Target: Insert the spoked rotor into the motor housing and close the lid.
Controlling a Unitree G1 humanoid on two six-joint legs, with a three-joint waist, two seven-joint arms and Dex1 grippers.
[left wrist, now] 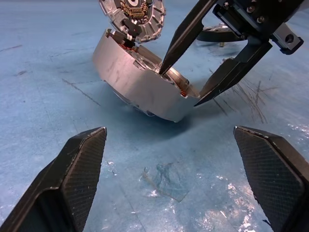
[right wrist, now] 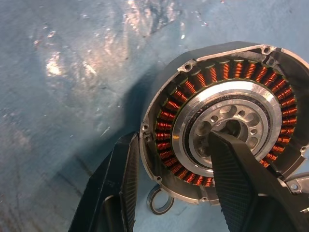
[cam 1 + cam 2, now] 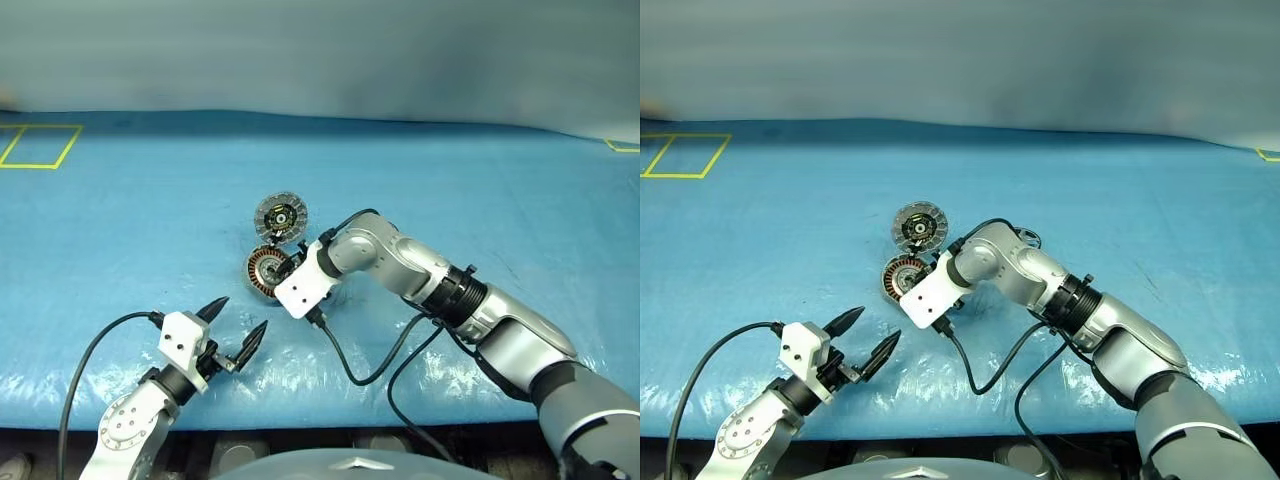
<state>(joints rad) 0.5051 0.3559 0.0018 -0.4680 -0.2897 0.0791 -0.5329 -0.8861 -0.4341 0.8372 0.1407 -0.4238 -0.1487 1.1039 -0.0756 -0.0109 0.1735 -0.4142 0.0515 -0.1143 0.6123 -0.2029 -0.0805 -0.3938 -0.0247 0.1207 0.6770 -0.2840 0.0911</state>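
- The motor housing [image 2: 227,121], a shallow round silver metal cup with a ring of copper-orange windings around a bright silver centre, sits on the crinkled blue plastic table cover [image 3: 120,220], near the middle of the table.
- In the left wrist view the housing's near edge looks lifted off the cover, so it stands tilted; how far is hard to judge from that angle.
- The lid [image 3: 280,215], a round silver-grey disc with a radially ribbed inner face and dark centre, stands open at the housing's far edge, its ribbed face turned towards the head camera.
- The spoked rotor [image 1: 219,33], a small wheel with a dark rim, seems to lie on the cover to the right of the housing, mostly hidden behind the right arm.
- The right gripper [image 1: 186,82] points steeply down over the housing with its jaws partly apart: one black finger [image 2: 241,174] reaches into the silver centre, the other stands outside the housing's wall, so the windings and rim lie between them. Whether they press on the wall I cannot tell.
- A tiny thin dark ring [image 2: 160,201] lies flat on the cover just beside the housing's rim, between the right fingers.
- The left gripper [image 3: 232,325] hovers near the table's front edge, well apart from the housing, jaws spread wide and empty.
- A yellow tape rectangle [image 3: 40,146] marks the cover's far left corner.
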